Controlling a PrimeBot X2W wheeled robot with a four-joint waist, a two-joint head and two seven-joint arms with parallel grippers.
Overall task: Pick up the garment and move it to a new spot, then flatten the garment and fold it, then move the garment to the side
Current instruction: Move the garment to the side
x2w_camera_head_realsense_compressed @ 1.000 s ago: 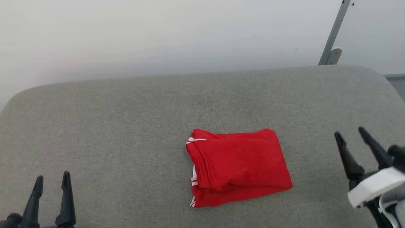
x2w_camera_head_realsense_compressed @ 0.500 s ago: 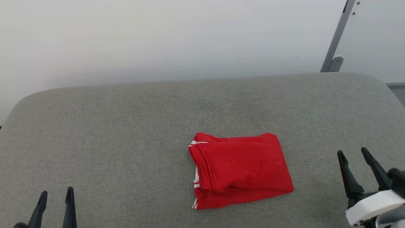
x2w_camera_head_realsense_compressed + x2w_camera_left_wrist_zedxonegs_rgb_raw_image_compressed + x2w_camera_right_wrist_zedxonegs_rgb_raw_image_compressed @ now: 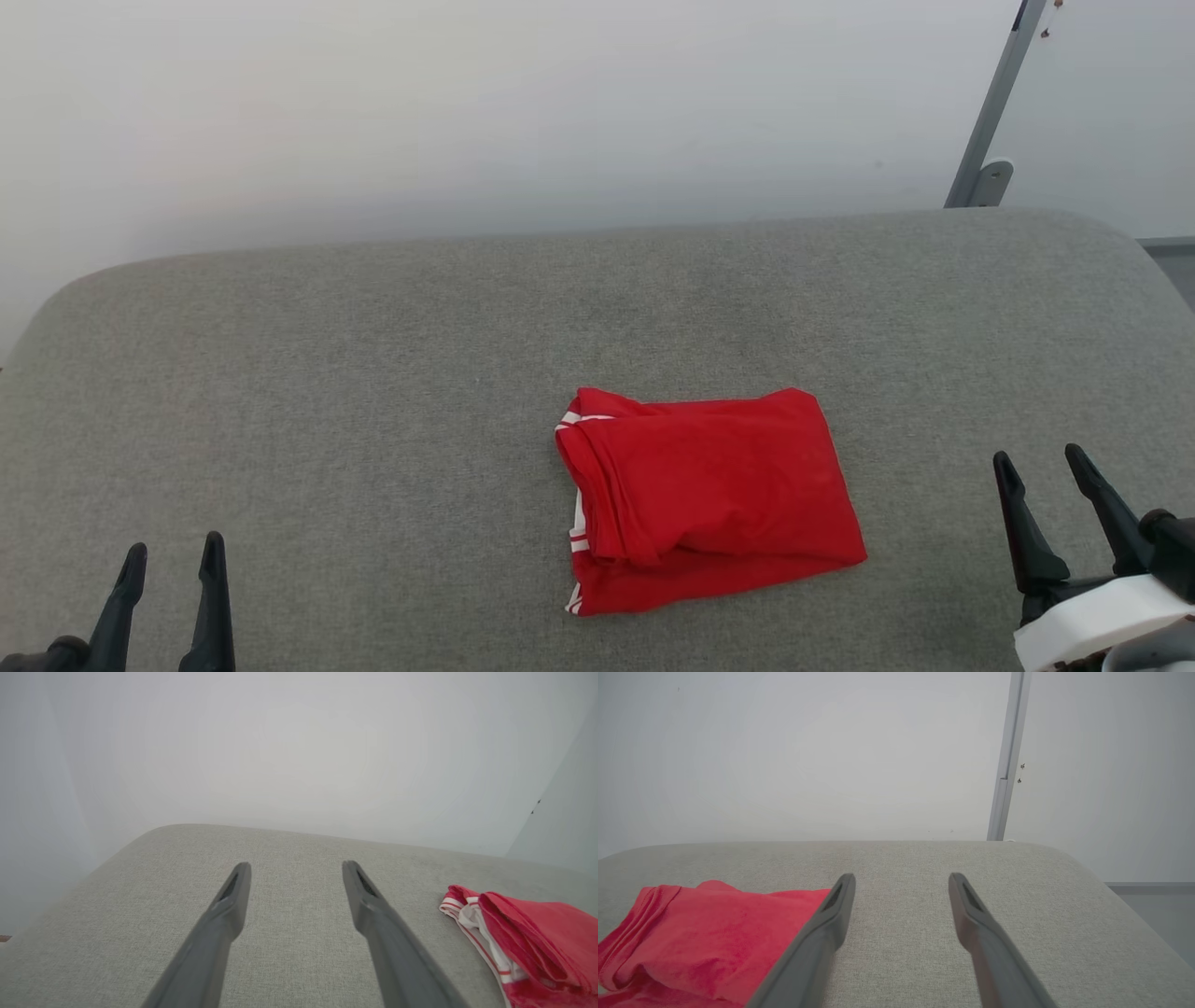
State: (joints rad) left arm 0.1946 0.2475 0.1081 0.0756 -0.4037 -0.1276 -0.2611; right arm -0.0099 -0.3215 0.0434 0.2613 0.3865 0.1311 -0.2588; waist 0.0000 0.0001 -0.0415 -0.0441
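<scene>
At the near edge of the head view, the left gripper (image 3: 175,549) with its two long dark fingers sits at the lower left. Its jaws are spread apart and hold nothing, above bare cloth. At the lower right, the right gripper (image 3: 1038,457), dark-fingered on a white wrist piece, is likewise spread and holds nothing.

Between them and a little farther on lies the garment (image 3: 709,499), a red jersey folded into a rough rectangle with white-striped trim showing along its left edge. It rests right of centre on the grey woven padded surface (image 3: 373,392), well apart from the left gripper and nearer the right one, touched by neither.

Beyond the surface's rounded far edge stands a plain pale wall (image 3: 467,112), and a slanted grey metal post (image 3: 994,103) rises at the far right.
</scene>
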